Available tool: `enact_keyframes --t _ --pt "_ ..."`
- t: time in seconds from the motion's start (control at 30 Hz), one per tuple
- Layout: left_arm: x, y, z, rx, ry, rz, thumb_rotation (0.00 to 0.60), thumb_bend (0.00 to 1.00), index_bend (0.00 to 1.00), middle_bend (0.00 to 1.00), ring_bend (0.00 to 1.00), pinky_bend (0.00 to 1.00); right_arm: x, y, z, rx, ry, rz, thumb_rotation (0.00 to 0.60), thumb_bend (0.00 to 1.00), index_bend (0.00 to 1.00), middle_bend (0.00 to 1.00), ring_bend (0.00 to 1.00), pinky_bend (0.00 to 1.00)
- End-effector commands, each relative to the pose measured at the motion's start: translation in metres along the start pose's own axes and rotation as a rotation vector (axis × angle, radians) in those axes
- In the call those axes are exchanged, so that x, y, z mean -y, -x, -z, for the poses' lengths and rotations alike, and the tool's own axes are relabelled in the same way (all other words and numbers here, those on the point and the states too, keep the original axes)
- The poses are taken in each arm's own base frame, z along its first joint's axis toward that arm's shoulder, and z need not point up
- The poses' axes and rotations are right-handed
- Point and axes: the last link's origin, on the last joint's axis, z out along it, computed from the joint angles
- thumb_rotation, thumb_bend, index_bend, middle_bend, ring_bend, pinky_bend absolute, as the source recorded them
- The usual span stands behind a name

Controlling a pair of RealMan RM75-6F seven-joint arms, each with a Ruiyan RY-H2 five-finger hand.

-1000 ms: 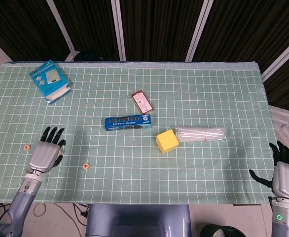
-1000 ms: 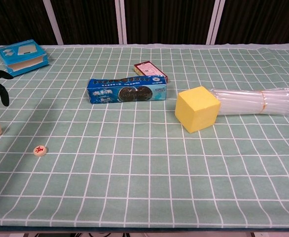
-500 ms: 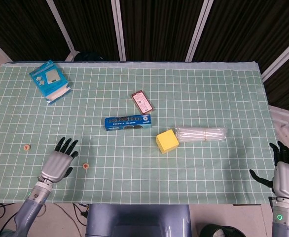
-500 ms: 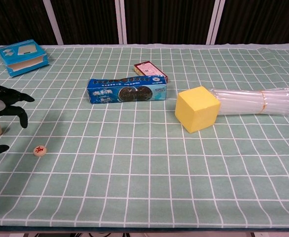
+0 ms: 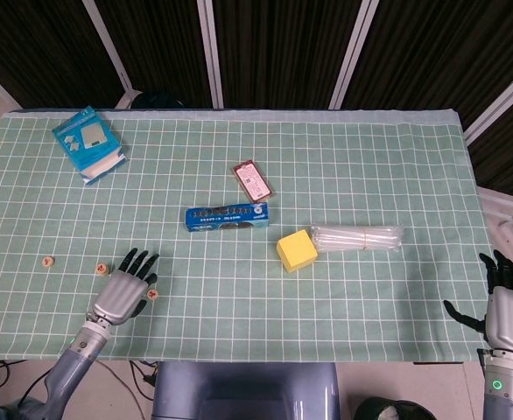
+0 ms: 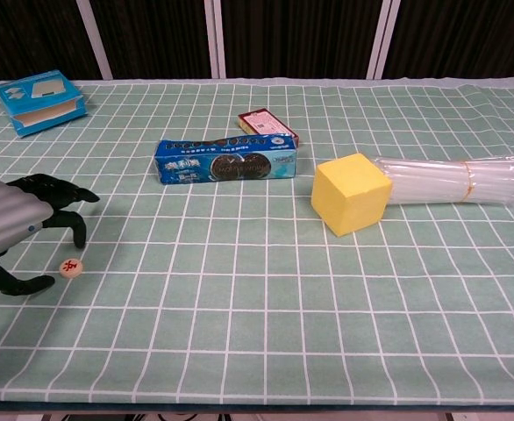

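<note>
My left hand (image 6: 16,224): silver back, black fingers. Chess piece (image 6: 71,267) beside it: pale wood, red character. Tablecloth (image 6: 257,298): mint green, white grid. Cookie pack (image 6: 224,161) blue; foam cube (image 6: 351,194) yellow.

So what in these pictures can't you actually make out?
- Red mark on the round game piece: too small in both views.
- Print on the red packet: too small; chest view, cookie box covers it.
- Right hand: outside chest view.
- Left hand: cut by chest view's edge.
</note>
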Motion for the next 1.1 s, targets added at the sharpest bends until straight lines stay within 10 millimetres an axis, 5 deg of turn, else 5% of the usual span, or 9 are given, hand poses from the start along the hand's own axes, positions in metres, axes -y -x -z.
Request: enact_keyframes --t 0.03,1.1 --pt "-0.0032 0.001 -0.0019 0.0 0.009 -0.006 0.6 0.27 0.41 0.06 0.0 0.0 -0.0002 -0.0002 -0.0002 -0.001 0.001 -0.001 0.6 0.27 0.12 0.05 0.01 0.0" --pt "-0.0073 0.0016 -0.0043 -0.001 0.003 -0.042 0.6 0.31 0.46 0.07 0.0 0.0 -0.0003 -0.0001 -0.0006 0.001 0.007 -0.005 0.6 0.27 0.12 0.05 0.01 0.0"
